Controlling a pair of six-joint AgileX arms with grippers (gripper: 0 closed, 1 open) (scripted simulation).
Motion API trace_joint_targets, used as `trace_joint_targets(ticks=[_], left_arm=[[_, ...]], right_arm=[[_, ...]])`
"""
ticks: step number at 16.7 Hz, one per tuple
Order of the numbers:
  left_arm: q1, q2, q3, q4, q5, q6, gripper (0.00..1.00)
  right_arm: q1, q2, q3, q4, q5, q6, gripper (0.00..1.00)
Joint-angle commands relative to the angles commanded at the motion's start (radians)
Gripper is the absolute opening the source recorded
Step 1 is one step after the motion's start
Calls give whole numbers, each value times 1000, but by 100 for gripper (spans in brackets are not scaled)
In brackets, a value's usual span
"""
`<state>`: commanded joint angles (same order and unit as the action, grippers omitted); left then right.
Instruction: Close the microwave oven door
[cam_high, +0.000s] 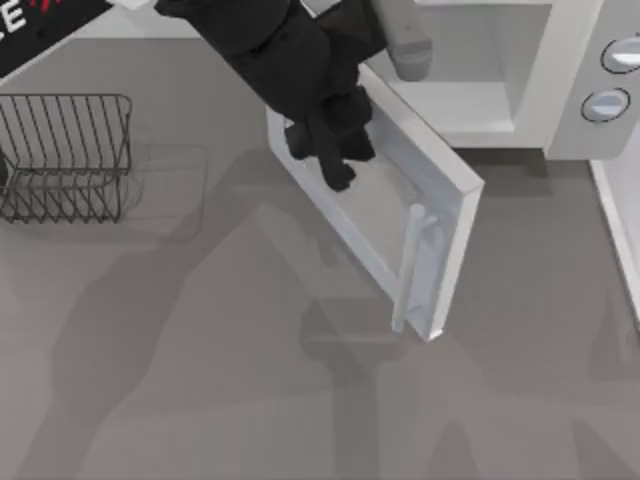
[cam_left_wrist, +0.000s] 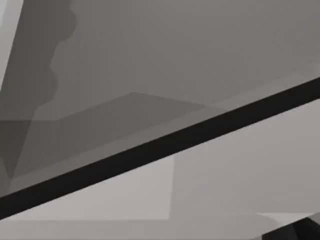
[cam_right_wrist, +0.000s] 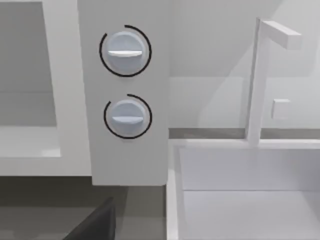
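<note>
I am working the AgileX arms from far away, and the job is to shut the door (cam_high: 385, 215) of the microwave oven (cam_high: 560, 90). The oven sits at about 1 o'clock on the table (cam_high: 250, 380) in the top view, with its pale inside showing and its 2 round knobs (cam_high: 607, 103) on the side panel. The door is not shut yet. It swings out from the oven toward 6 o'clock, about half way open, and its bar handle (cam_high: 410, 265) is on the far end, away from the hinge. My left gripper (cam_high: 330, 150) is at about 12 o'clock, pressed up against the outer face of the door near the hinge end. I cannot tell how wide its fingers are, and I cannot see it holding anything; it looks like it is just pushing. The left wrist view looks along the table, with the dark edge of the table crossing it. My right arm is parked off to the side at about 3 o'clock, and its wrist view looks at the knobs. A dark wire rack (cam_high: 65, 155) sits at 9 o'clock, well apart from everything. So I think the job is about half done. What is left is to push the door the rest of the way until it lies flat on the oven front.
</note>
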<state>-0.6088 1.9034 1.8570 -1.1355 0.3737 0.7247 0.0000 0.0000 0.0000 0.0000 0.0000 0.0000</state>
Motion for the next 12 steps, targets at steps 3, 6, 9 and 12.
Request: trace_joint_targets(ticks=[3, 6, 9, 12], left_arm=[[-16, 18, 23, -1, -6, -15, 0], [-38, 40, 52, -1, -14, -36, 0], [-43, 45, 60, 0, -16, -41, 0], [-47, 49, 55, -10, -11, -42, 0]], right_arm=[[0, 0, 0, 0, 0, 0, 100], [0, 0, 0, 0, 0, 0, 100], [0, 0, 0, 0, 0, 0, 100], [0, 0, 0, 0, 0, 0, 100]])
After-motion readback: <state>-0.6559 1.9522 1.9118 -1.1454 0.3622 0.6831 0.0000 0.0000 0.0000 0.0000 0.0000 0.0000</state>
